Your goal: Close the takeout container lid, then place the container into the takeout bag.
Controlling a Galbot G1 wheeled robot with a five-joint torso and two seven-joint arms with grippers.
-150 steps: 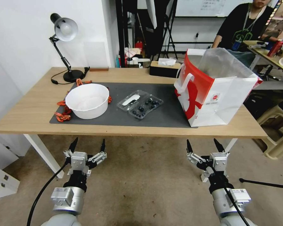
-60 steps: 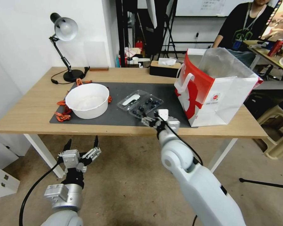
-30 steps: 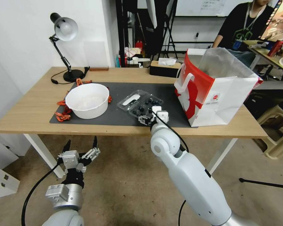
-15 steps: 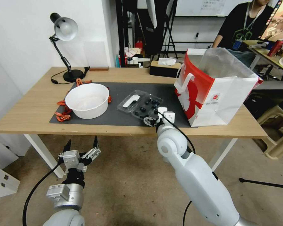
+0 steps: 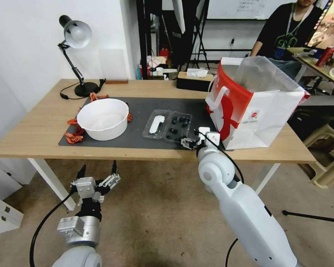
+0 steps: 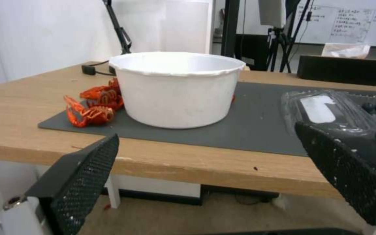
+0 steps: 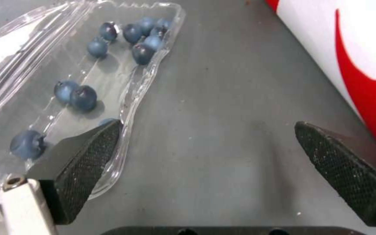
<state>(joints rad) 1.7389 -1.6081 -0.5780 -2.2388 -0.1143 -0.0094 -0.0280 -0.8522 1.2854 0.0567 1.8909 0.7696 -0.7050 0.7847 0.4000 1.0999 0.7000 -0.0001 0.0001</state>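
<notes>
Tabletop (image 5: 37, 129) of pale wood carries a dark mat (image 5: 196, 135), and at the mat's right end stands the takeout bag (image 5: 248, 107), upright, red and white, with clear liner rising from its mouth. Left on the mat sits a large white bowl (image 5: 103, 118) with orange-red crayfish (image 5: 73, 136) beside it. Between bowl and bag lies the takeout container (image 5: 176, 126), spread flat and unclosed, blueberries in the half nearer the bag, the lid (image 5: 156, 125) lying label-up beside it toward the bowl. The right end effector (image 5: 189, 143) hovers at the container's near corner, fingers spread apart, one fingertip (image 7: 83, 163) over the clear rim, nothing gripped. The left end effector (image 5: 96, 175) hovers in front of the tabletop edge, fingers spread wide.
</notes>
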